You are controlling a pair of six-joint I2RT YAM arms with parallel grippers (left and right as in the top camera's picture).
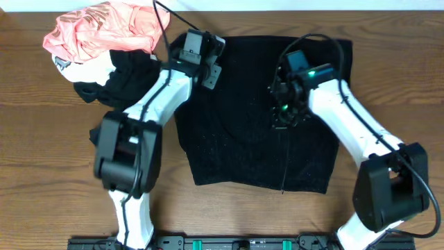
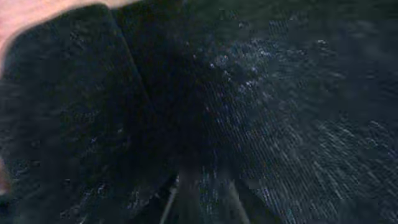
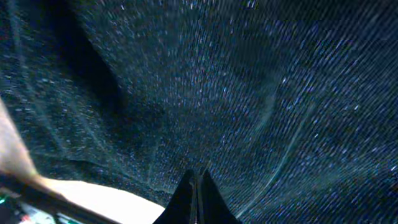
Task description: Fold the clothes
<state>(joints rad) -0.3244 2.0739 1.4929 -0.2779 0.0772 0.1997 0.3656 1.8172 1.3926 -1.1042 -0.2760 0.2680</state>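
Here the clothes (image 1: 257, 153), one large black garment of fuzzy knit, are lying spread flat across the middle of the wooden table (image 1: 41, 139), reaching from the top centre of the overhead frame down toward its lower centre. The left gripper (image 1: 210, 71) is hanging over the garment's upper left edge. In the left wrist view its fingers (image 2: 177, 200) are showing only as faint shapes at the bottom edge, pressing close to dark fabric. That view is too dim and blurred to tell how far apart they are standing. The right gripper (image 1: 283, 119) is pointing down onto the garment right of centre. In the right wrist view its fingertips (image 3: 189, 198) are meeting in a closed point at the bottom centre, with ribbed black knit filling the frame beyond them. Whether any fabric is being pinched there cannot be told. At the upper left of the overhead frame a salmon-pink garment (image 1: 104, 28) is sitting bunched up. A smaller smooth black garment (image 1: 121, 76) is lying just below it, beside the left arm.
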